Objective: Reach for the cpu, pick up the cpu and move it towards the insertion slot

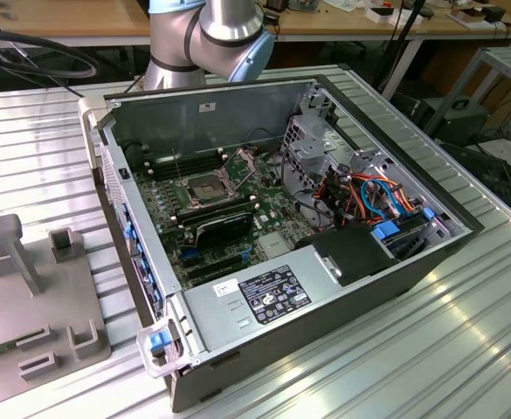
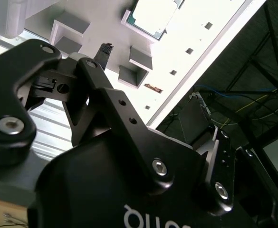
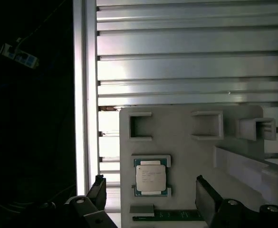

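The exterior view gives the open computer case (image 1: pixel 203 113) with the insertion slot (image 1: pixel 204 188) on its board. The first wrist view gives the grey fixture plate (image 3: pixel 177 142), the cpu (image 3: pixel 150 176) lying flat on it between the spread fingers (image 3: pixel 204 197) of the gripper (image 3: pixel 149 179), touching neither.
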Robot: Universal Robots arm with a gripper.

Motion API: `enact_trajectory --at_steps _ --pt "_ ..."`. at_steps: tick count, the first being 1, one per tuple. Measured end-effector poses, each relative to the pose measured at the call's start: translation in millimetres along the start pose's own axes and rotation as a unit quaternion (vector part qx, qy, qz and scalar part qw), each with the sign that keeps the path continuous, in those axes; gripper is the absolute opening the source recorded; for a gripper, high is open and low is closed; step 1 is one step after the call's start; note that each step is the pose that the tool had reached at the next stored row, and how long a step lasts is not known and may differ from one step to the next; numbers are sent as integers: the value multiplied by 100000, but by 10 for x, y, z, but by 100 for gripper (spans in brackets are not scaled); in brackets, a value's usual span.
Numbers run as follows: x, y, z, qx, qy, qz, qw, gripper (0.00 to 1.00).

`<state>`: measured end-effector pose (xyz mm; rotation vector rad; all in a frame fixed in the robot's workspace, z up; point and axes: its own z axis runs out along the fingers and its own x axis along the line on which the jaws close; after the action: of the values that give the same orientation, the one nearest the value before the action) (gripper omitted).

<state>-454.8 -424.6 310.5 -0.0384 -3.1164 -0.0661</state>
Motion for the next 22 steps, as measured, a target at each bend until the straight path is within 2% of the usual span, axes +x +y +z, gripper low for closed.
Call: enact_trajectory --at_steps 22 --pt "-2 -4 91 6 50 1 100000 84"
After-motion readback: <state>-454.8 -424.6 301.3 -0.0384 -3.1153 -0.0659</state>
